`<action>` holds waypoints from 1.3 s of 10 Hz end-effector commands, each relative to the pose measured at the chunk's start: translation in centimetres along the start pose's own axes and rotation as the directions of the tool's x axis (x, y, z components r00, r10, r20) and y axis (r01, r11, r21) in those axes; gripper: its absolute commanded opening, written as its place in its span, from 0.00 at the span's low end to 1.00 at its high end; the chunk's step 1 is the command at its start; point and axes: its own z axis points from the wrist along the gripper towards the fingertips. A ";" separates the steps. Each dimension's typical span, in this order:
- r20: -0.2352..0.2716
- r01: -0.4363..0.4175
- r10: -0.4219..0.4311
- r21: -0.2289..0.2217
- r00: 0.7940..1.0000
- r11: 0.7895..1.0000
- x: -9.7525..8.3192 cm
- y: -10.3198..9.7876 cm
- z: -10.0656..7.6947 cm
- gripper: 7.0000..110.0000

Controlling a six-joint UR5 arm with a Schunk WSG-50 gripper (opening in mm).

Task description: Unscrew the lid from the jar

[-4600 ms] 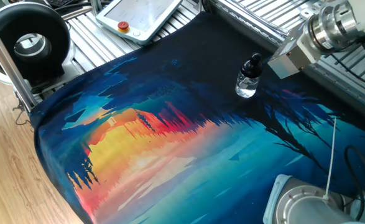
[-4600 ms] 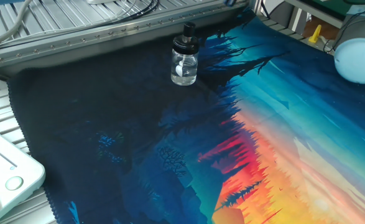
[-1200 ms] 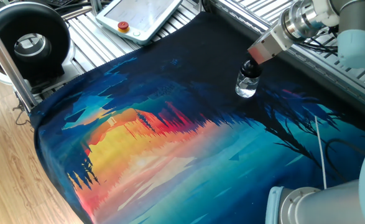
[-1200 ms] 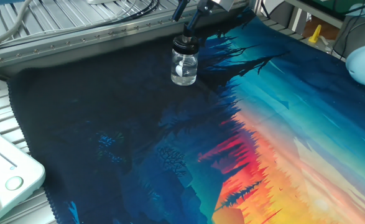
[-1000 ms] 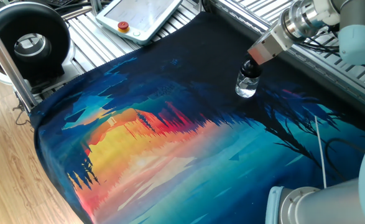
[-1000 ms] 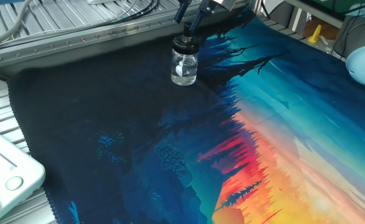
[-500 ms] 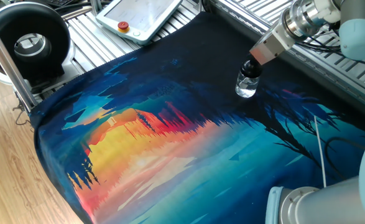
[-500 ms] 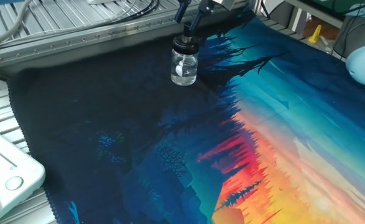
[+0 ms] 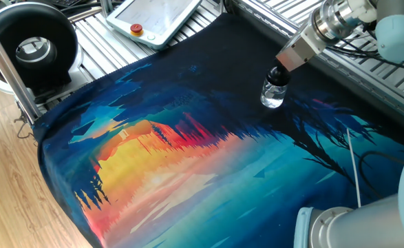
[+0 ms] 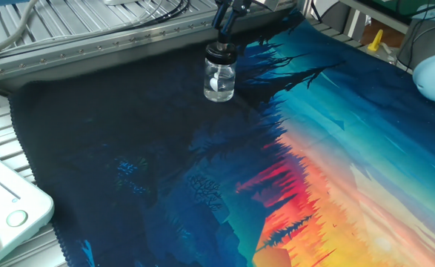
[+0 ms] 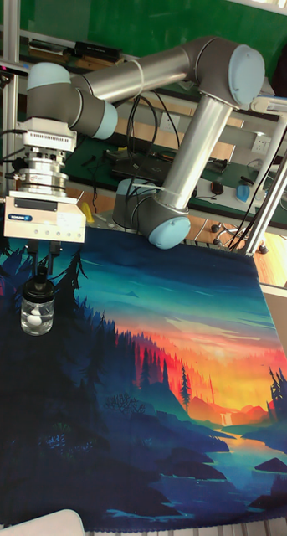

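One jar [image 11: 37,314] stands upright on the dark corner of the colourful mat [image 9: 188,165], directly below the gripper [image 11: 42,270]; its black lid [image 10: 219,50] is on. Fingers [image 10: 224,18] sit close together around the lid's narrow tip; whether they touch it cannot be told.

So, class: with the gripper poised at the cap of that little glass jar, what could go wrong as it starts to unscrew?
1. Nothing holds the jar itself; it stands free on the mat, so it may simply spin with the lid instead of the thread loosening.
2. The gripper grips only the lid's narrow tip, so it may slip off.
3. The jar is small and upright on soft cloth; a sideways pull could tip it.
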 end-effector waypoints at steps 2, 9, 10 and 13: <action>0.006 0.003 -0.003 -0.016 1.000 1.000 -0.4 0.3 -0.1 0.15; -0.030 0.063 -0.064 -0.024 0.998 0.998 0.2 -0.6 0.2 0.15; -0.037 0.071 -0.071 -0.024 0.997 0.997 0.2 -0.6 0.3 0.15; -0.053 0.087 -0.089 -0.044 0.995 0.995 -0.2 0.4 0.3 0.15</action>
